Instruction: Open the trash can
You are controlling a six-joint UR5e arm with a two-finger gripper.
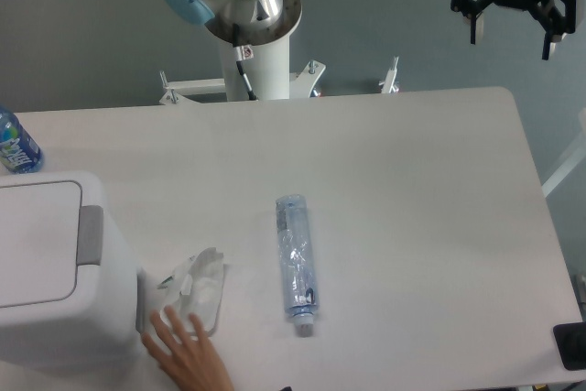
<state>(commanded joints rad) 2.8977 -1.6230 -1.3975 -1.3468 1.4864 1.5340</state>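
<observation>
Overhead, gripper (pixel 514 29) seemingly agape, trash can (pixel 50 272) lidded.

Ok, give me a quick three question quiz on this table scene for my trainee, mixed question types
1. True or false: the trash can lid is shut.
2. Where is the pincer? A) touching the grey push tab B) raised above the table's far right corner C) on the clear plastic bottle
3. Fill in: a human hand touches the crumpled ____ beside the bin.

Key: 1 true; 2 B; 3 plastic container.
</observation>
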